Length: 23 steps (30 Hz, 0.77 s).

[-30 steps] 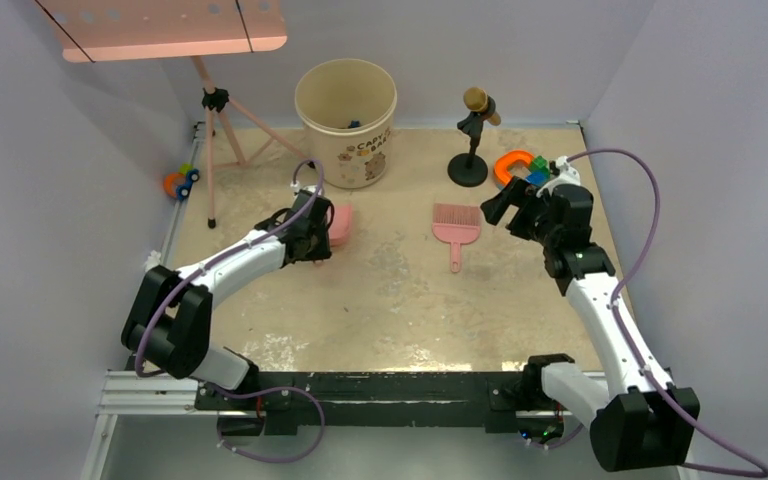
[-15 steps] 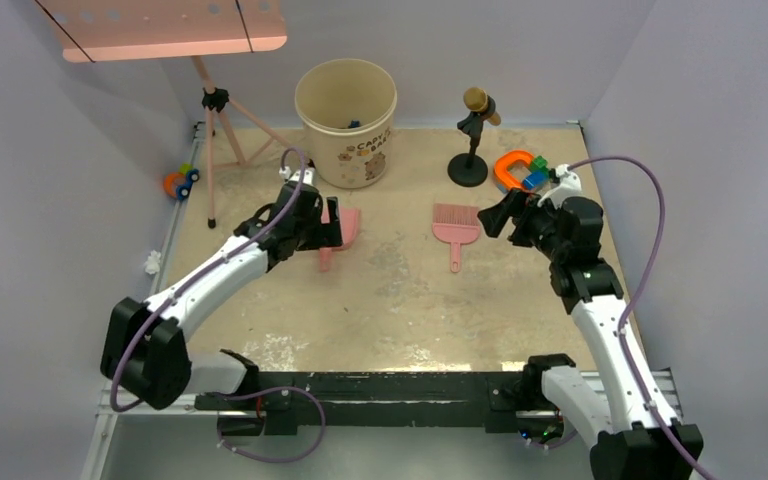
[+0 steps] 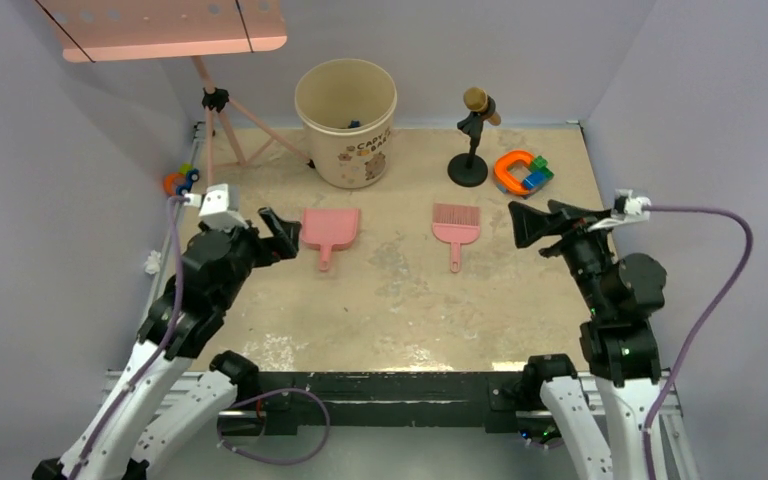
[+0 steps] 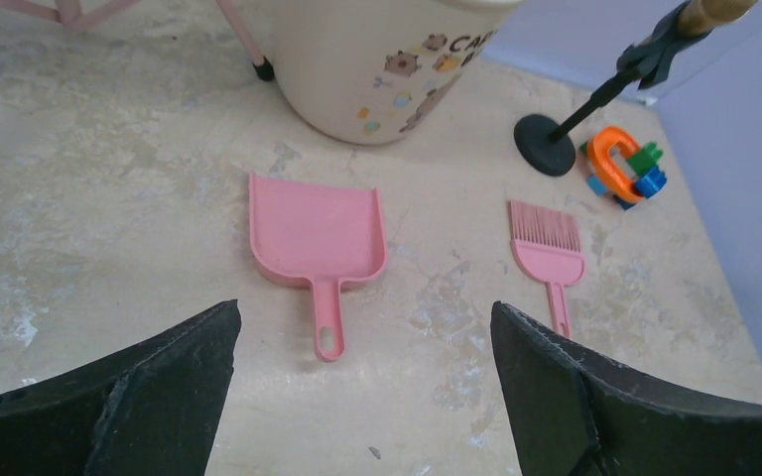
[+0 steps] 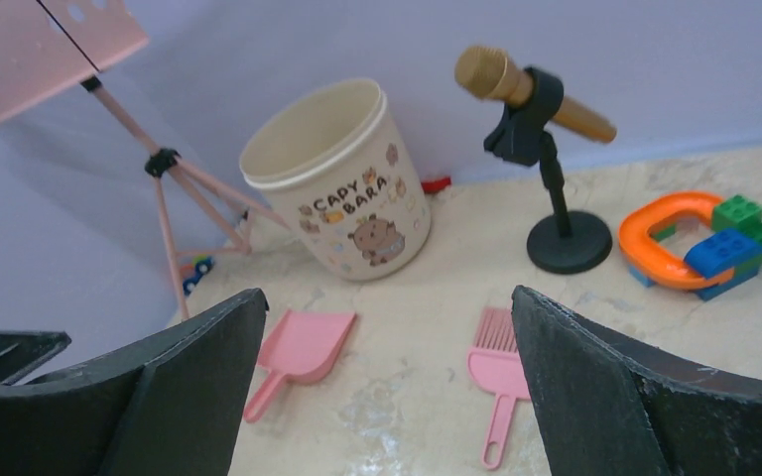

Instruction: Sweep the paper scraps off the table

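I can see no paper scraps on the table; a dark blue object is inside the cream bucket [image 3: 346, 120]. On the beige table [image 3: 400, 300] a pink dustpan [image 3: 330, 230] [image 4: 316, 238] lies flat with its handle toward me. A pink brush [image 3: 455, 225] [image 5: 498, 369] lies to its right. My left gripper [image 3: 282, 232] [image 4: 364, 309] hovers open and empty, near and left of the dustpan. My right gripper [image 3: 532, 220] [image 5: 388, 295] hangs open and empty, right of the brush.
A microphone on a black stand [image 3: 473, 130] and orange-blue-green toy blocks [image 3: 523, 170] sit at the back right. A pink music-stand tripod [image 3: 222, 130] and a small toy car [image 3: 180, 182] are at the back left. A white wad [image 3: 150, 262] lies beyond the table's left edge.
The left gripper opened and let go of the dustpan, which now lies flat. Both arms drew back toward the near edge and lifted.
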Motion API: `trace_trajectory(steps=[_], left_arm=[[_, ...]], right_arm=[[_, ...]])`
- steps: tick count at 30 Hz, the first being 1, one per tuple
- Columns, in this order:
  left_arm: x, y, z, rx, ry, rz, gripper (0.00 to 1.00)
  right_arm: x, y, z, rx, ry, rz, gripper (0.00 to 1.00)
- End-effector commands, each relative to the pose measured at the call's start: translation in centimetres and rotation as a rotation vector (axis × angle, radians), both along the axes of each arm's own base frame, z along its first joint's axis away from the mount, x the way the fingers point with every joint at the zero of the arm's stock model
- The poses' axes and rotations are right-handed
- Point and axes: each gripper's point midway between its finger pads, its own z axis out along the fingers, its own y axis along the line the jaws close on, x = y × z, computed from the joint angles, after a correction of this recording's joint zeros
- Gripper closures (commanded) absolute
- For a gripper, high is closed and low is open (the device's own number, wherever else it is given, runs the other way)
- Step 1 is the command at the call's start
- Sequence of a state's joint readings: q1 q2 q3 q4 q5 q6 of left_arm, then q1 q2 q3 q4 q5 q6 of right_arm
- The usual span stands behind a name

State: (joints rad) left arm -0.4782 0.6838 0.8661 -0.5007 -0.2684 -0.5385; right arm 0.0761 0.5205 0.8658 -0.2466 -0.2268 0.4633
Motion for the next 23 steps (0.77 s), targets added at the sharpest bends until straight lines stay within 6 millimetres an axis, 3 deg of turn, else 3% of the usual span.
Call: trace_trajectory(steps=[1, 4, 12, 23], left_arm=[[-1.0, 2.2, 0.1, -0.041, -0.09, 0.091, 0.01], [-1.8, 2.7, -0.7, -0.056, -0.081, 0.103, 0.01], [-2.7, 3.1, -2.4, -0.056, -0.03, 0.118, 0.01], [-2.6, 3.4, -2.6, -0.051, -0.013, 0.137, 0.01]], right_arm=[[-2.7, -2.6, 3.5, 0.033, -0.154, -0.137, 0.01], [-3.5, -3.3, 2.6, 0.04, -0.164, -0.175, 0.01], [-4.0, -3.1, 0.3, 0.028, -0.123, -0.159, 0.02], [-3.9, -3.0, 0.2, 0.03, -0.112, -0.158, 0.02]])
